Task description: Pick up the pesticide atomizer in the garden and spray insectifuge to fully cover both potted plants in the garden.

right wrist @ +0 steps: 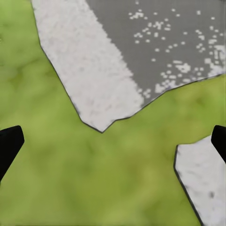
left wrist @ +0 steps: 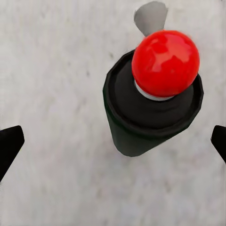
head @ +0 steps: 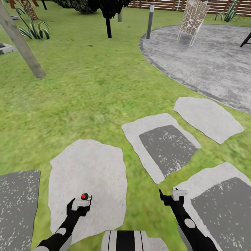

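Note:
The pesticide atomizer (left wrist: 141, 127) stands upright on a pale stepping stone (head: 87, 167), seen from above as a dark body under a round red top (left wrist: 165, 63). My left gripper (left wrist: 113, 141) hangs over it, open, with its black fingertips (left wrist: 9, 146) wide apart on either side and not touching it. In the head view the red top (head: 84, 196) peeks out just past the left gripper (head: 81, 203). My right gripper (head: 170, 195) is open over grass and stone edges, holding nothing. The potted plants are out of view.
Several flat stepping stones (head: 164, 143) lie in the lawn ahead. The round grey patio (head: 216, 59) with a woven chair (head: 193, 17) is far right. A slanted trunk (head: 21, 42), a dark tree (head: 108, 28), a post (head: 150, 21) and a slat fence (head: 167, 4) stand beyond.

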{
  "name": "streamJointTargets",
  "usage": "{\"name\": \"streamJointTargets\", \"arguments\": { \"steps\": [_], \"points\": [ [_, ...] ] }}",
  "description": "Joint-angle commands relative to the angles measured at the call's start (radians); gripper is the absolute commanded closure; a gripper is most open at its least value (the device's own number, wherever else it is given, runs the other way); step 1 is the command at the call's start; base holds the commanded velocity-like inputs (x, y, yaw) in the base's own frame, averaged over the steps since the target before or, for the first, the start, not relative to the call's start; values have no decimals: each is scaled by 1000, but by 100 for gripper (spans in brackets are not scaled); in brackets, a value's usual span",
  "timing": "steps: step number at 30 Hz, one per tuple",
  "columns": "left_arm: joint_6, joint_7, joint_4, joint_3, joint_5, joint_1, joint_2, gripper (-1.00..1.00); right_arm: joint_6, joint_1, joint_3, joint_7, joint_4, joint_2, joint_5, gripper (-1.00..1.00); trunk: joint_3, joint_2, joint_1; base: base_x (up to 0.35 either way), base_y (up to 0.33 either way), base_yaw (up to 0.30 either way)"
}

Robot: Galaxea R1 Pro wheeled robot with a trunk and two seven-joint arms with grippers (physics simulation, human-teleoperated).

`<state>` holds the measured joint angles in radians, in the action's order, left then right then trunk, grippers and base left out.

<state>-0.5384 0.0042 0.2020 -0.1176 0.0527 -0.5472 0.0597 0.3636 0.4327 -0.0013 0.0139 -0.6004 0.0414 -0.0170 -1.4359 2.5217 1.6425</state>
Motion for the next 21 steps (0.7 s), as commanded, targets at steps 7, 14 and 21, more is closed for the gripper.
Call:
{"name": "streamJointTargets", "arguments": {
  "steps": [7,14,21],
  "points": [
    [-3,0,-1,-7,6,0,0,-100,3,1,0,1,1,0,-2,-100,3,0,0,0,0,0],
    [-3,0,-1,-7,6,0,0,-100,3,0,0,1,1,0,-3,-100,3,0,0,118,-93,0],
    [-4,0,-1,-7,6,0,0,-100,3,1,0,1,1,0,-2,-100,3,0,0,18,-15,0]
  ]
}}
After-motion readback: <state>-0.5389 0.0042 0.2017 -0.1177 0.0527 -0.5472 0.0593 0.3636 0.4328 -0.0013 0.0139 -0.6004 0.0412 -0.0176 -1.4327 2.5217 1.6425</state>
